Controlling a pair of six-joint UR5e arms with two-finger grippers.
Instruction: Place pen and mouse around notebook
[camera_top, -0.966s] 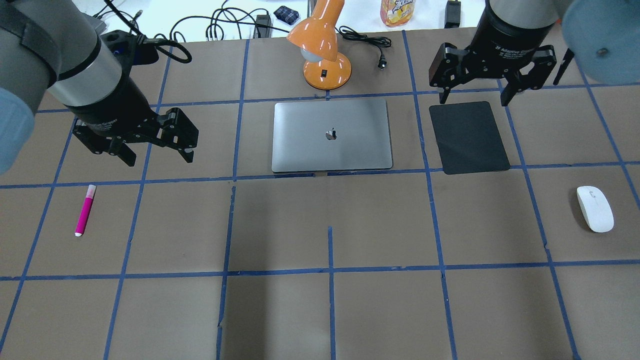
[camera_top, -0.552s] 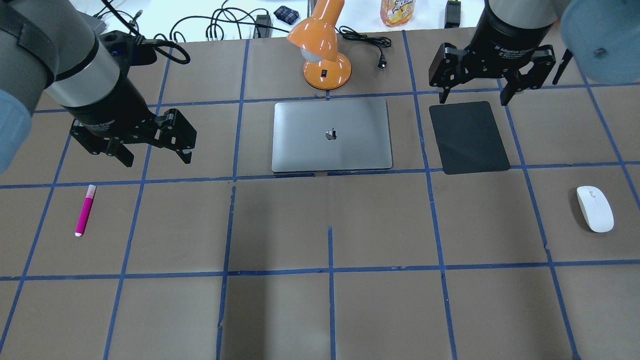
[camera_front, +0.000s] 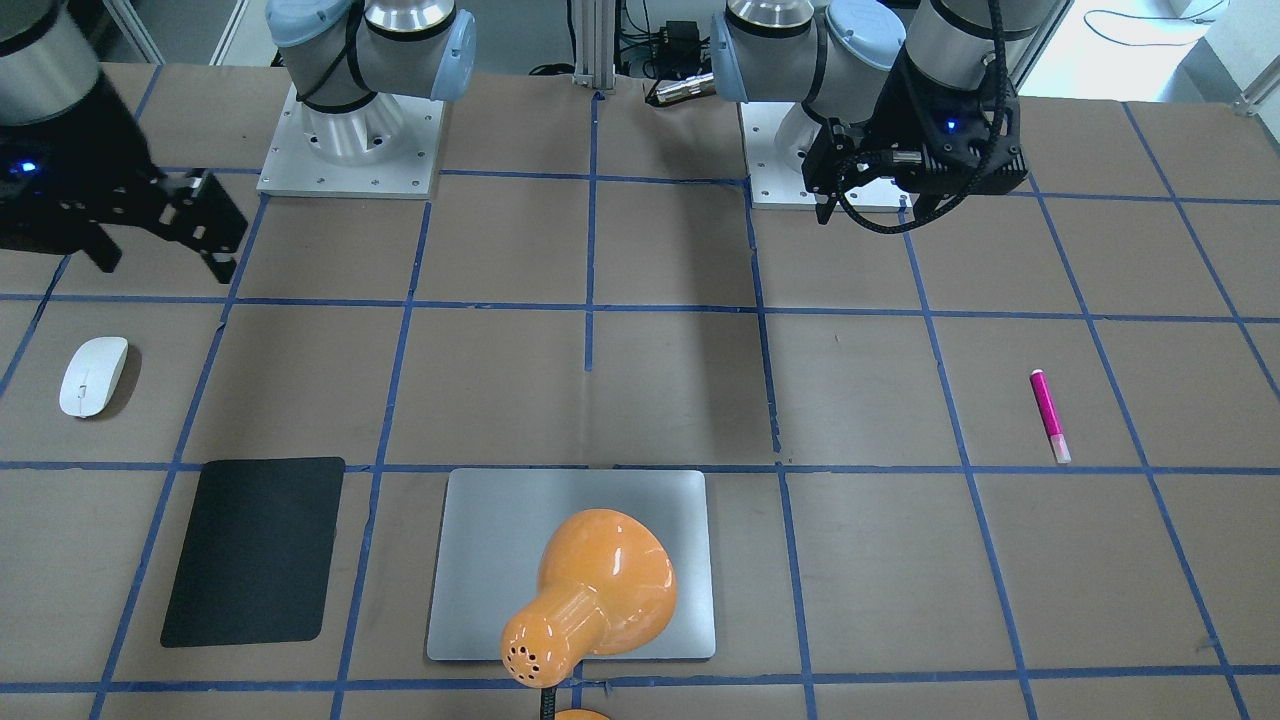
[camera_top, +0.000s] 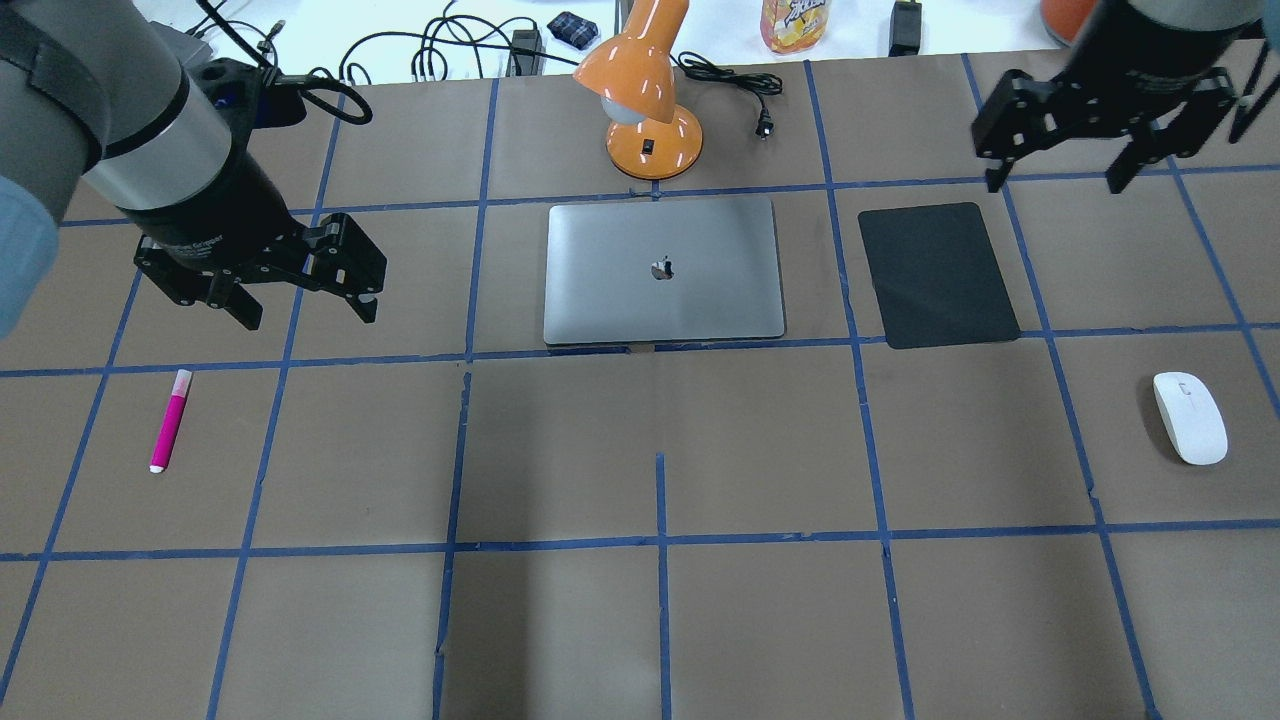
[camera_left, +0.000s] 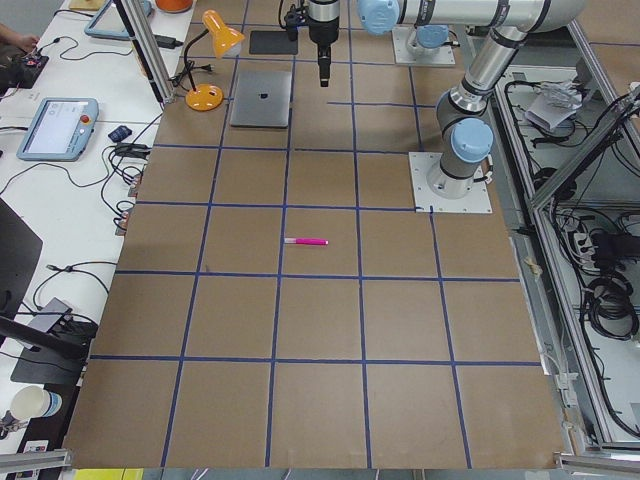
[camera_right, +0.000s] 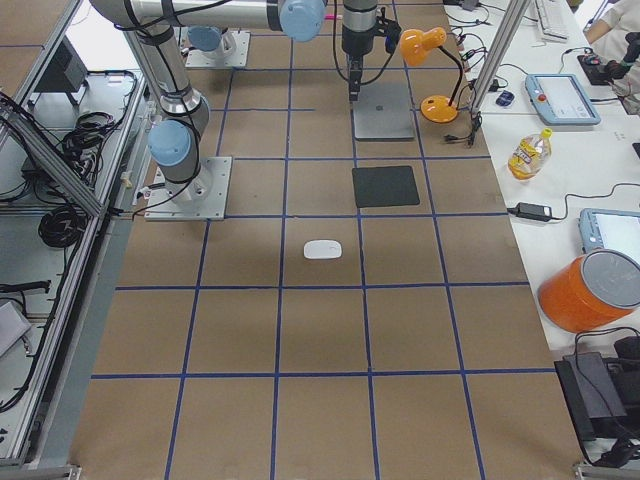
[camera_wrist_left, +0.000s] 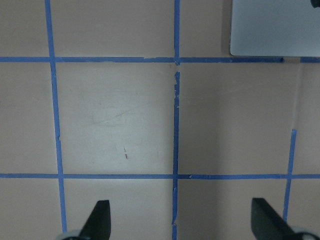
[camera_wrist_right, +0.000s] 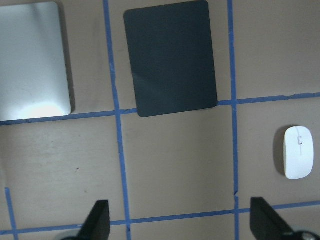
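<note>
The pink pen (camera_top: 169, 420) lies on the table's near left, pale tip toward me. My left gripper (camera_top: 308, 318) hovers open and empty beyond the pen and to its right, left of the silver notebook (camera_top: 663, 270). In the left wrist view only bare table and a corner of the notebook (camera_wrist_left: 275, 27) show. The white mouse (camera_top: 1190, 417) rests at the near right. My right gripper (camera_top: 1053, 185) hangs open and empty past the black mat's far right corner. In the right wrist view the mouse (camera_wrist_right: 298, 159) sits to the lower right.
A black mat (camera_top: 938, 275) lies right of the notebook. An orange desk lamp (camera_top: 645, 100) stands just behind the notebook, its head hanging over it. Cables and a bottle (camera_top: 795, 22) line the back edge.
My right gripper has swung to the right, from over the mat's far edge to beyond its right corner. My left gripper has stayed almost still. Pen, mouse and notebook have not moved.
</note>
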